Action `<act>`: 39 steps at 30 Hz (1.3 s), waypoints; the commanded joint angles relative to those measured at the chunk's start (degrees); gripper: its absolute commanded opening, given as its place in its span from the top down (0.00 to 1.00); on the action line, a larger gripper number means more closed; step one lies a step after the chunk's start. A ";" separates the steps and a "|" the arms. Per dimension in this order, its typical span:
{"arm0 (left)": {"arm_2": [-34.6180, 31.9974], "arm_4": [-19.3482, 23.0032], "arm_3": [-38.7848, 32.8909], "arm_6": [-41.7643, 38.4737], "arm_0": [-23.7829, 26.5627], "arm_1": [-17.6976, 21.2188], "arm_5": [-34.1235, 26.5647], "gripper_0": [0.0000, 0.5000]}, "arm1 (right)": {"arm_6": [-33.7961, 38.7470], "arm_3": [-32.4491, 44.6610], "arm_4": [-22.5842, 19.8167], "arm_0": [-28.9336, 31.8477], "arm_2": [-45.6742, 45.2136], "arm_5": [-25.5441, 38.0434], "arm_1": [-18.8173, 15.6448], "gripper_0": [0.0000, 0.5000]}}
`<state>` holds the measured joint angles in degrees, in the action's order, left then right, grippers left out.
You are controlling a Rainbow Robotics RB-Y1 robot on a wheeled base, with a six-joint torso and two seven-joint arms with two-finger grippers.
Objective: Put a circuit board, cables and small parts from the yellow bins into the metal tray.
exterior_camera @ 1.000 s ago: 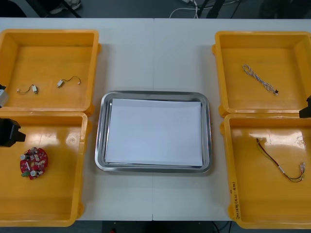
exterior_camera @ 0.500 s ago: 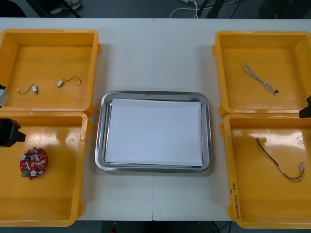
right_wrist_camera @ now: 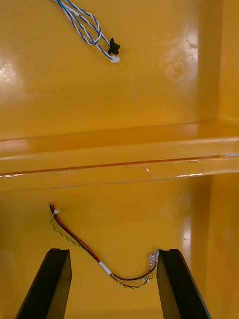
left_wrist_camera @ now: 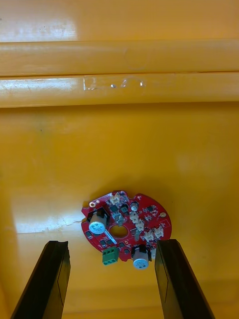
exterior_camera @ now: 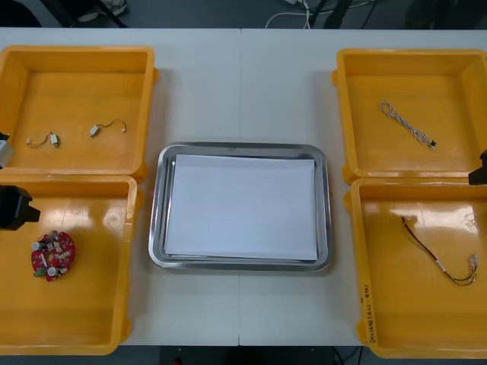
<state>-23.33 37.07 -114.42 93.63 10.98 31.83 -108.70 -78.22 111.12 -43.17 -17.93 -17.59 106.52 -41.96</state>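
Red and round, the board (left_wrist_camera: pixel 127 229) lies flat in the near left bin (exterior_camera: pixel 84 308). The left gripper (left_wrist_camera: pixel 112 244) hovers behind it and to its left, jaws released, its tips short of the board's edge. The right gripper (right_wrist_camera: pixel 114 251), jaws also released, hangs behind and to the right of the red and yellow cable (right_wrist_camera: pixel 103 267) in the near right bin (exterior_camera: pixel 396 319). The tray (exterior_camera: pixel 240 148), white inside, sits between the bins.

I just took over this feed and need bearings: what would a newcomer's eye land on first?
The metal tray, white inside, sits mid-table between four yellow bins. The red circuit board stands out in the near left bin, just in front of the open left gripper; the open right gripper hovers behind and to the right of the red and yellow cable in the near right bin.
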 commanded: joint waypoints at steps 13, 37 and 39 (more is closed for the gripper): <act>-0.76 0.46 -1.16 2.79 -0.87 2.44 0.60 0.00 | -3.08 1.91 -0.16 -0.18 0.45 -0.44 0.30 0.00; -0.14 0.99 -0.54 4.02 -1.48 2.27 -1.30 0.00 | -3.08 1.47 0.72 0.08 0.89 -1.67 -0.85 0.00; -0.32 1.17 -0.98 4.37 -1.40 2.62 -1.30 0.00 | -3.25 1.47 0.63 0.35 0.89 -1.67 -0.76 0.00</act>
<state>-23.29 37.46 -114.17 93.63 9.55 31.87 -109.23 -78.22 111.11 -42.96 -17.91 -17.35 105.42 -41.96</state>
